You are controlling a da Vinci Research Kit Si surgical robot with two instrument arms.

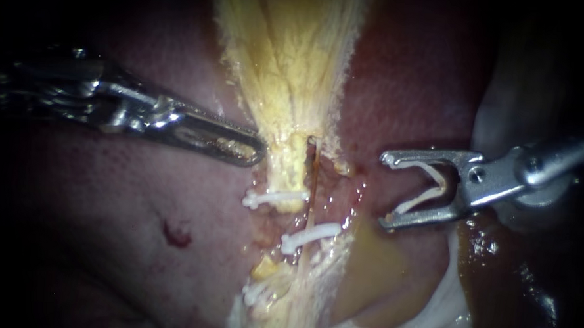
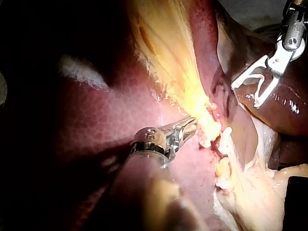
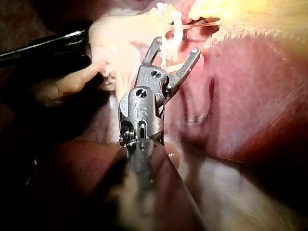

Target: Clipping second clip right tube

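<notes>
Right tool (image 1: 385, 189), forked steel, white V-shaped clip (image 1: 422, 199) within

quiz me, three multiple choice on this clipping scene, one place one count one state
1. Where are the right instrument's jaws?
A around a tube
B beside the tubes, apart from them
C out of view

2. How many white clips are already on the tubes?
A one
B three
C five

3. What state is the loaded clip in its jaws in?
A spread in a V
B snapped flat
C missing

Answers:
1. B: a clear gap separates the jaws from the tubes.
2. B: the endoscope view shows three.
3. A: its legs diverge along both jaws.
</notes>
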